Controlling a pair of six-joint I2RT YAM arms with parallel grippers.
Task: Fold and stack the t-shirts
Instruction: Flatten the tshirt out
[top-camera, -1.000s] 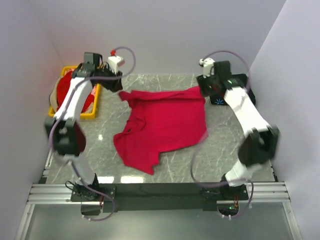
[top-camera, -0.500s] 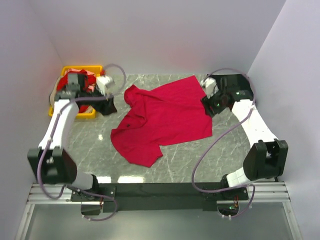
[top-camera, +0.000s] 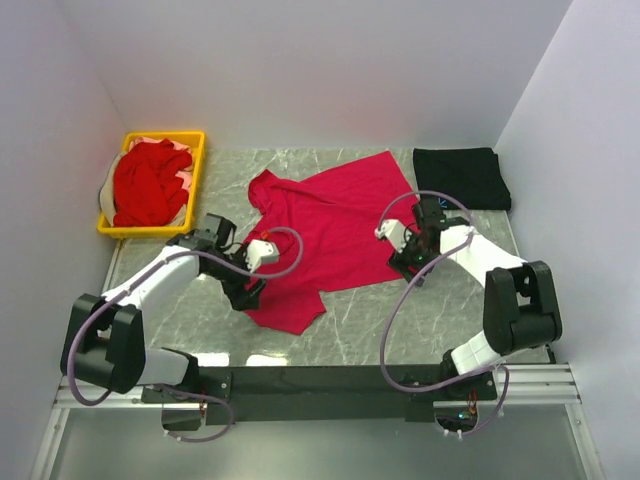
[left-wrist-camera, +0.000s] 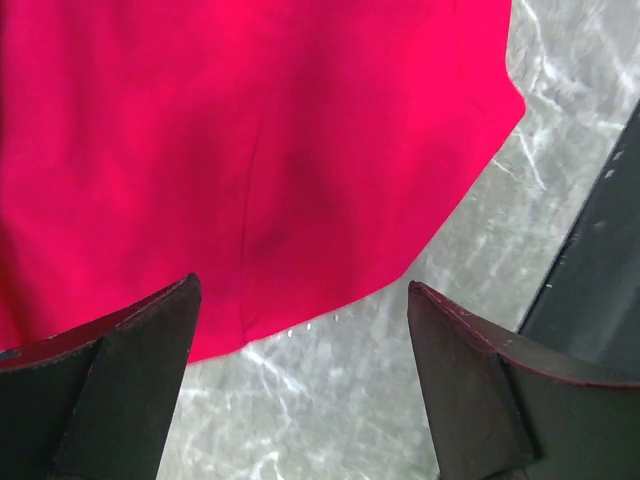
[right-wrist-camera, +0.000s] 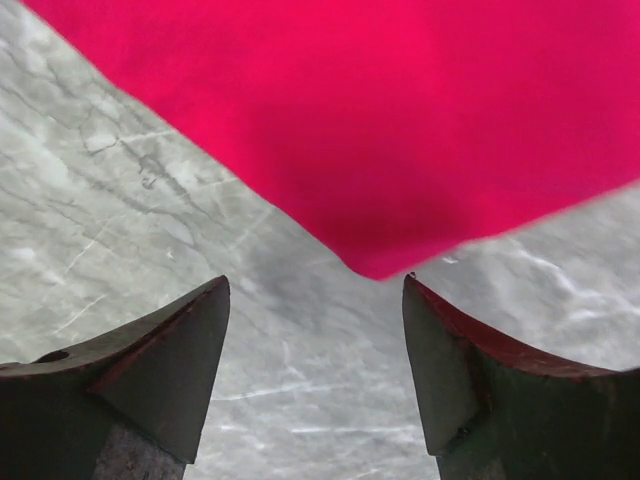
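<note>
Presently, I note a bright red t-shirt (top-camera: 335, 225) of soft, matte cloth lying spread at mid-table on the grey, white-veined marble-patterned table (top-camera: 350, 335). It is rumpled along its left side and irregular in outline. A black t-shirt (top-camera: 462, 178) lies folded into a neat rectangle at the far right corner. More red cloth (top-camera: 150, 185) is heaped in the yellow plastic basket (top-camera: 165, 134) at far left.

The left gripper (left-wrist-camera: 300, 290) has its jaws spread wide over the red shirt's rounded near-left hem and holds nothing. Its dark, wedge-shaped fingers (left-wrist-camera: 130, 380) frame both cloth and marble. The right gripper (right-wrist-camera: 315, 282) is likewise spread and empty, over the shirt's near-right corner where the hem meets bare table. I cannot tell whether either gripper's fingertips touch the cloth.
</note>
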